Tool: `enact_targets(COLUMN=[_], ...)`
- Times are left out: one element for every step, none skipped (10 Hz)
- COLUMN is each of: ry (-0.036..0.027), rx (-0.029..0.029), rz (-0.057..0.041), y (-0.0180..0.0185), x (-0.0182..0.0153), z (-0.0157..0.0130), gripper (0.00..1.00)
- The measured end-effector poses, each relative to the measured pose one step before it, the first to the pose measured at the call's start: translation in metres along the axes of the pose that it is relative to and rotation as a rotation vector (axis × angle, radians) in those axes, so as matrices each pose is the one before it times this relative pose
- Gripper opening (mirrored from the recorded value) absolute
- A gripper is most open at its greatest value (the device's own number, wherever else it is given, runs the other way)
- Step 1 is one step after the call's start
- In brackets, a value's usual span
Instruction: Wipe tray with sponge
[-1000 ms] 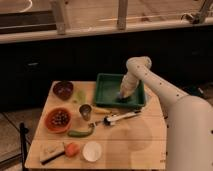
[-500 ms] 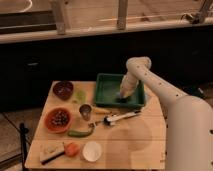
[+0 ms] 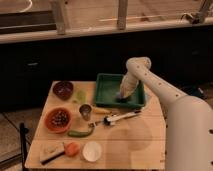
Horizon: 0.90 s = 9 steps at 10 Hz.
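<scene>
The green tray (image 3: 106, 90) sits at the back of the wooden table, right of centre. My white arm reaches in from the right and bends down into it. The gripper (image 3: 122, 96) is low inside the tray, near its front middle part, close to the floor of the tray. The sponge is held between the gripper's fingertips.
Left of the tray stand a dark purple bowl (image 3: 63, 90) and a pale green item (image 3: 80, 95). In front lie a metal cup (image 3: 85, 111), a white-and-black utensil (image 3: 118, 118), an orange bowl (image 3: 58, 120), a green pepper (image 3: 81, 132), a white bowl (image 3: 92, 150) and a pale block (image 3: 51, 150).
</scene>
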Motion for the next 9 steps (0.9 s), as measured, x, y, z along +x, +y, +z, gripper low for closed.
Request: enact_targets(ry=[-0.00118, -0.00024, -0.00098, -0.00030, -0.00094, -0.00136, -0.00009, -0.00029, 0.00012], rx=[-0.00096, -0.00068, -0.00035, 0.00016, 0.00002, -0.00124, -0.00030, -0.00129, -0.00037], rz=[-0.00436, -0.00468, -0.00309, -0.00225, -0.00400, -0.00658, -0.00365, -0.00563, -0.00263], y=[0.00016, 0.00014, 0.00023, 0.00002, 0.00008, 0.00022, -0.00009, 0.00042, 0.00024], x=[-0.00008, -0.00019, 0.00006, 0.00005, -0.00001, -0.00013, -0.00032, -0.00036, 0.00004], z=[0.00070, 0.00033, 0.00049, -0.00002, 0.00031, 0.00077, 0.00015, 0.00057, 0.00016], gripper=[0.03, 0.03, 0.03, 0.03, 0.03, 0.03, 0.03, 0.03, 0.03])
